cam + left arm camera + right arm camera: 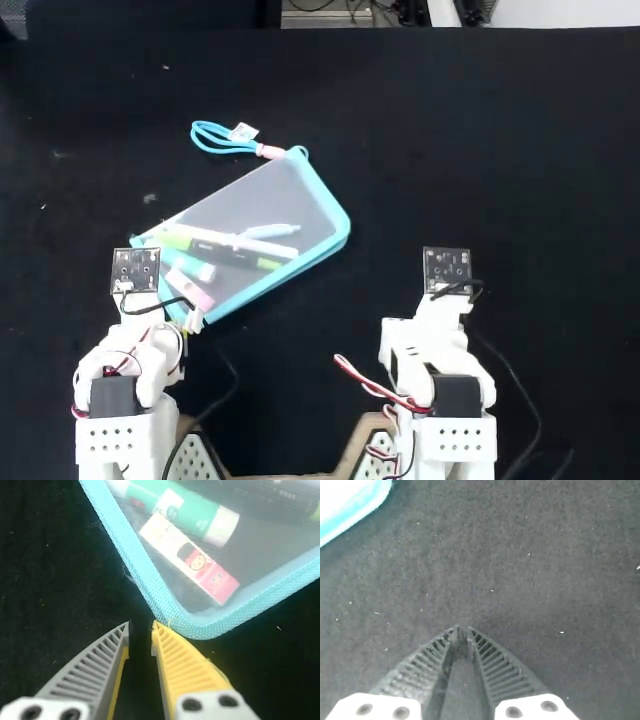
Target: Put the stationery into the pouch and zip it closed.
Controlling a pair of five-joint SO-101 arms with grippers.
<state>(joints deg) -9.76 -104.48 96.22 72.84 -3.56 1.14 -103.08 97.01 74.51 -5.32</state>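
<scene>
Spreading across every view, the black counter (pixel 480 150) carries the pouch (pixel 270 190), which lies flat left of centre. Its long axis runs on a diagonal, the near end by the left arm (pixel 130 360) and the far end pointing away and to the right. The right arm (pixel 440 350) sits folded at the near edge, well apart from the pouch.

The high view gives the whole pouch and both arms from above. The left wrist view looks close on the near corner, where the teal rim bends. There the left claw (pixel 141 625) hangs just beside the rim, its grey and yellow fingers (pixel 180 660) parted by a slim gap and gripping nothing. The right claw (pixel 463 629) is clenched, tips all but touching, over bare cloth with nothing between them; a pale teal edge of the pouch shows at the border of the right wrist view.

A blue strap (pixel 215 135) loops off the far corner. Through the clear face lie pens (pixel 235 245), set at a slant to the long axis. The left wrist view picks out a green glue stick (pixel 200 512) with a white cap and, beside it, a pink and white eraser (pixel 192 560), both inside near the corner.
</scene>
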